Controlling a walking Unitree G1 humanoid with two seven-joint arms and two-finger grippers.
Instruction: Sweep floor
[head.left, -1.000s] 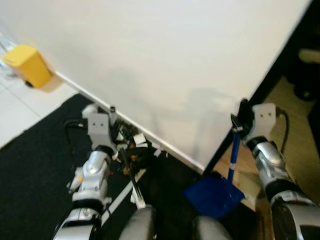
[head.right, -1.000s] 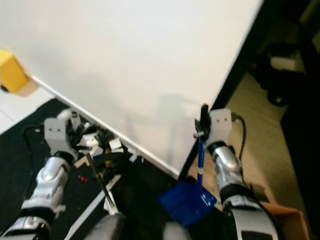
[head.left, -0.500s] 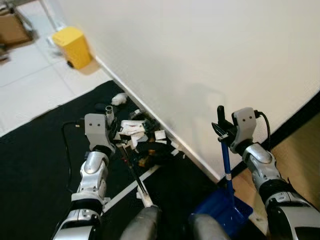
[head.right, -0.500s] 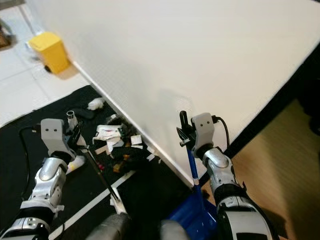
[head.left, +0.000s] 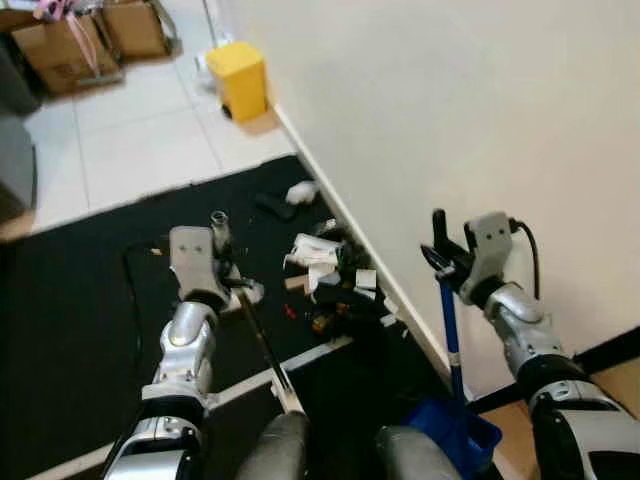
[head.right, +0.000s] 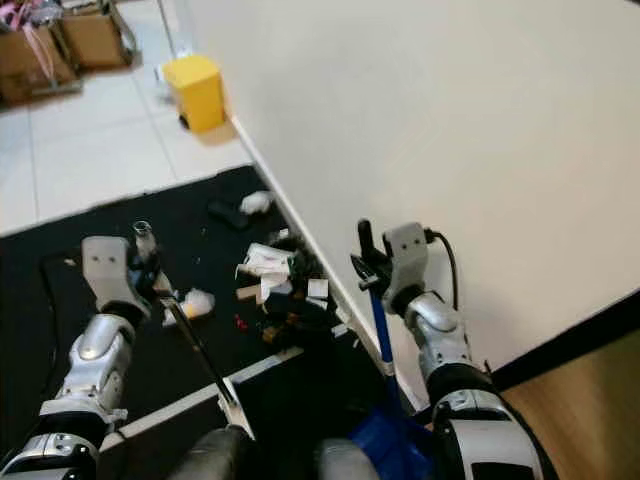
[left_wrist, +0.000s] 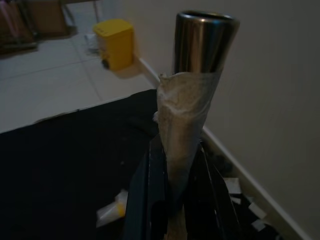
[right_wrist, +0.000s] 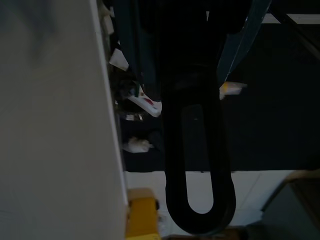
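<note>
We can read no text, label, brand, number or sign anywhere. The yellow bin (head.left: 243, 78) shows a plain face, the cardboard boxes (head.left: 70, 42) carry no legible print, and the paper scraps (head.left: 318, 262) along the wall's foot are too small and blurred to read.

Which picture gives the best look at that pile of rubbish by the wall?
The left eye view: the litter pile lies whole on the black mat beside the wall. The right eye view shows it likewise; the wrist views catch dim scraps.
</note>
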